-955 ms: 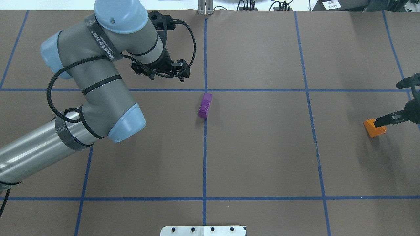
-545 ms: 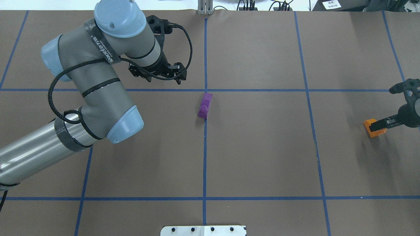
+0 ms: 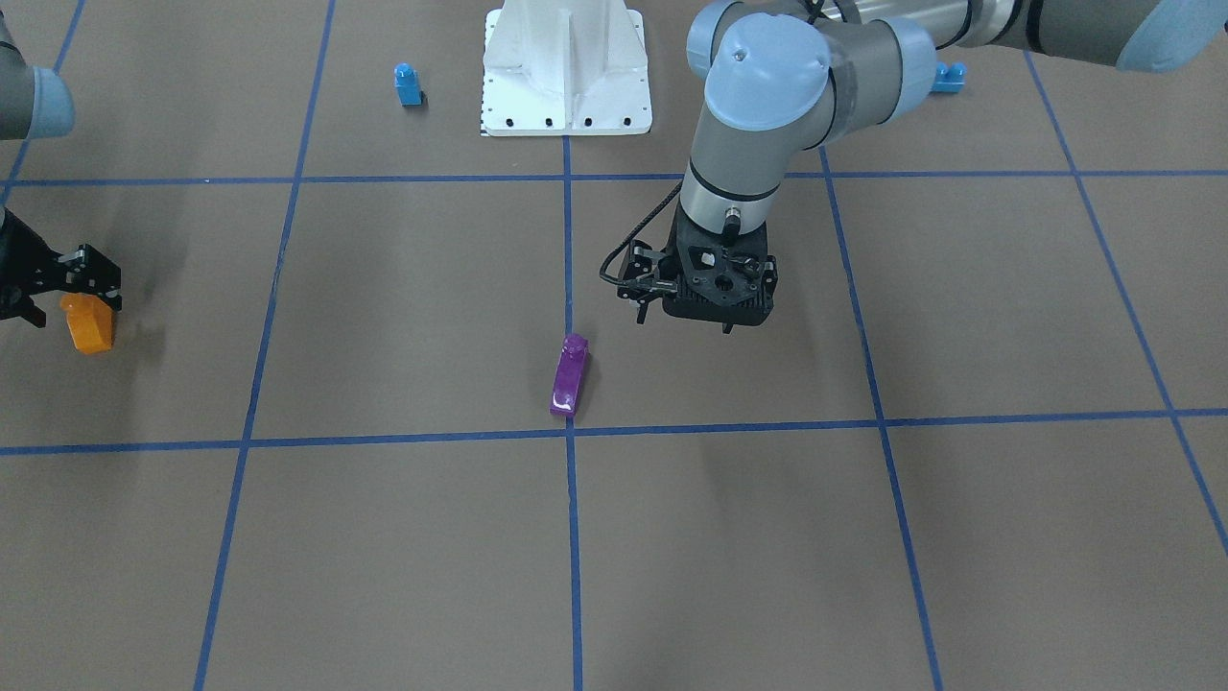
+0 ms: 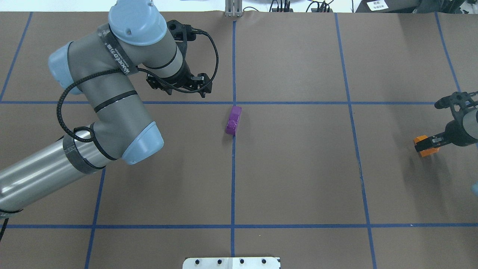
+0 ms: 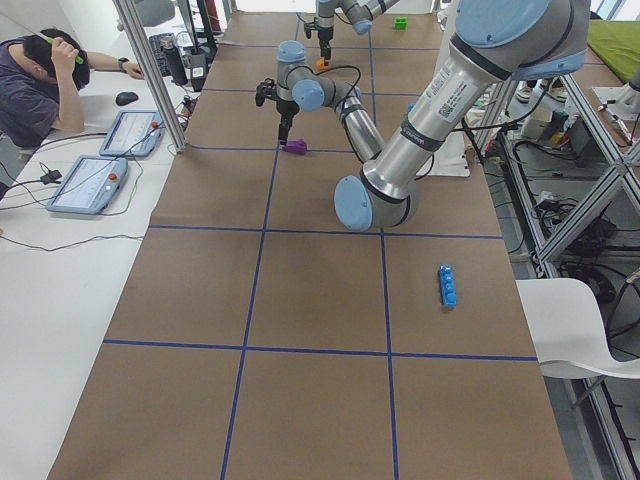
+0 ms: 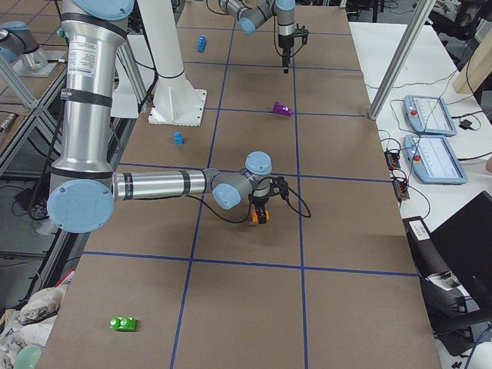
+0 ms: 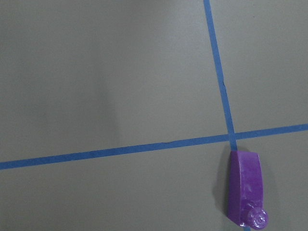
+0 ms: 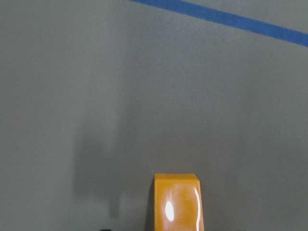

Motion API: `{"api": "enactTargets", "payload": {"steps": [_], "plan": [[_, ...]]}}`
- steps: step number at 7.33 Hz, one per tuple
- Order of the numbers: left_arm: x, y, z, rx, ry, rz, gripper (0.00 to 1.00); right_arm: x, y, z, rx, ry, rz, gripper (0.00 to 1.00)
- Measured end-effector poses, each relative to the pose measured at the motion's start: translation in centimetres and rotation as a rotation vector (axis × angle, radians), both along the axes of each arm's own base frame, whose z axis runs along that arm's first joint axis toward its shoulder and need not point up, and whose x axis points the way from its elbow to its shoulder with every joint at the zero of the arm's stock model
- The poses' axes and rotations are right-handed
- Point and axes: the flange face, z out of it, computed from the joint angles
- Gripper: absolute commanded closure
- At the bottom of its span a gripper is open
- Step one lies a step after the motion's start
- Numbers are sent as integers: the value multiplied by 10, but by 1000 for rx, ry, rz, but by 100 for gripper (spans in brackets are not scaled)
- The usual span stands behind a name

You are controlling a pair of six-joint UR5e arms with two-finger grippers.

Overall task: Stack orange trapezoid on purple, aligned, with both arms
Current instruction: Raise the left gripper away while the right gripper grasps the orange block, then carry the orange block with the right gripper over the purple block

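The purple brick lies on the brown table beside the centre tape line, and also shows in the front view and at the lower right of the left wrist view. My left gripper hovers open and empty just to its left, pointing down. The orange trapezoid sits on the table at the far right. My right gripper is directly over it with its fingers around its top, and looks open. The orange trapezoid fills the bottom centre of the right wrist view.
A small blue brick and the white base plate are near the robot. A long blue brick lies at the left end. A green brick lies at the right end. An operator sits beside the table.
My right wrist has come in leftward and lower over the orange trapezoid, which has stayed in place. My left gripper shifted slightly left. The purple brick has not moved.
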Motion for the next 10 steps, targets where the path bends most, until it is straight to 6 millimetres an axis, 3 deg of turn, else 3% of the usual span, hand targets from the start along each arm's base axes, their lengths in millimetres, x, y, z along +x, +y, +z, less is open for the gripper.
{"api": "enactTargets", "payload": {"steps": [1,2,3,5,7,8,9,10], "plan": [[1,0,1,-2,-3,0,0,-1,1,2,-4,2,-2,64],[2,-1,3,-5,-5,1,0,-1,1,5,-9,5,-2,71],[3,-1,4,-6,-6,1,0,-1,1,8,-13,8,-3,95],[3,-2,5,-7,-8,1,0,-2,1,8,-12,8,-5,100],[1,-2,4,-6,-7,-2,0,-4,-3,-18,6,-28,-13,100],[0,-3,7,-8,-10,-3,0,-8,-18,-50,-3,-59,-16,100],[-2,-3,13,-6,-17,1,0,-18,-47,-100,-19,-79,-10,100],[-7,-5,22,1,-29,7,0,-36,-81,-163,-42,-84,1,100]]}}
